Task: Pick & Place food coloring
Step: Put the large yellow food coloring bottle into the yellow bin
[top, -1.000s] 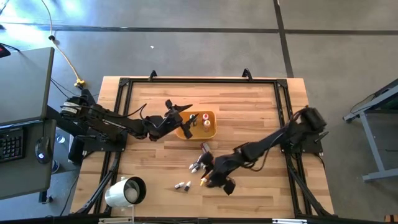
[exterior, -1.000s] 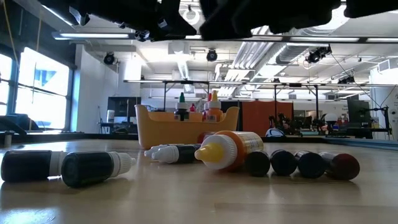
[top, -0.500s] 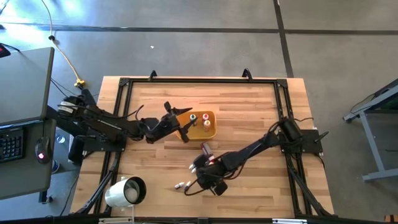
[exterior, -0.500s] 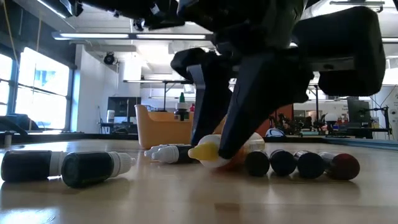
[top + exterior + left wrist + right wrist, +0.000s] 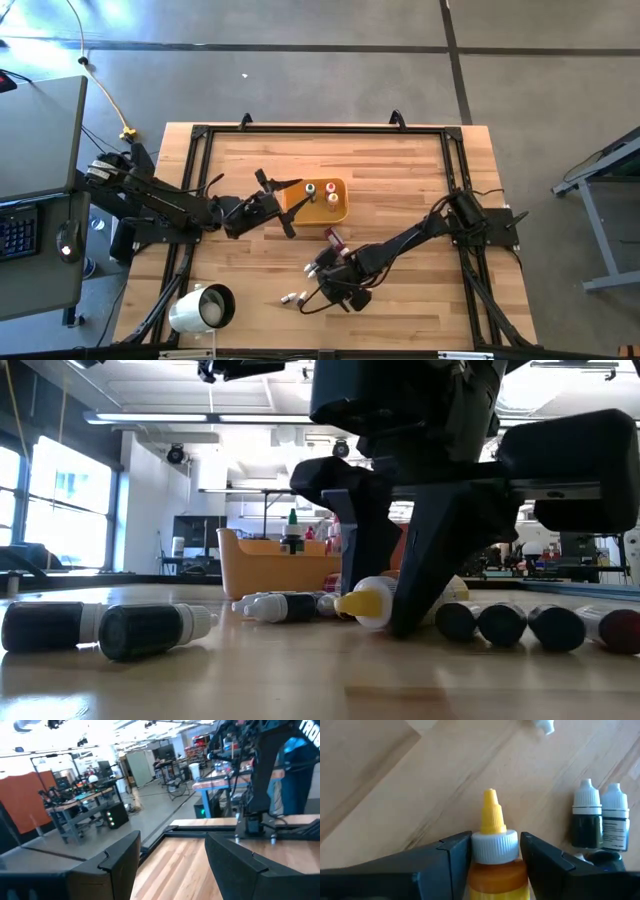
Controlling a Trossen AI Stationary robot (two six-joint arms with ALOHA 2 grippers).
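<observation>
- The right gripper [image 5: 492, 852] is down at the table [image 5: 400, 170], clamped around a yellow-tipped dropper bottle [image 5: 492, 845]: one dark finger [image 5: 445, 857] presses each side of its white ribbed collar, and the orange body shows below.
- In the low view the same bottle [image 5: 375, 602] lies on its side on the wood between the right gripper's [image 5: 395, 610] two fingers, nozzle pointing away from the row of bottles behind it.
- From above, the right gripper [image 5: 335, 283] sits in the near middle of the table, amid the loose food coloring.
- Just beside the held bottle lie two dark green bottles [image 5: 597, 822] with white caps, side by side.
- Two dark bottles [image 5: 100, 628] lie apart from the rest, nearer the low camera; a row of dark round bottle ends [image 5: 530, 625] lies beyond the gripper.
- The orange tray [image 5: 322, 201] stands mid-table with a few bottles upright in it.
- The left gripper [image 5: 275, 190] hovers just beside the tray, fingers [image 5: 122, 857] spread apart, holding nothing.
- A white hollow cylinder lies at the near left corner of the table.
</observation>
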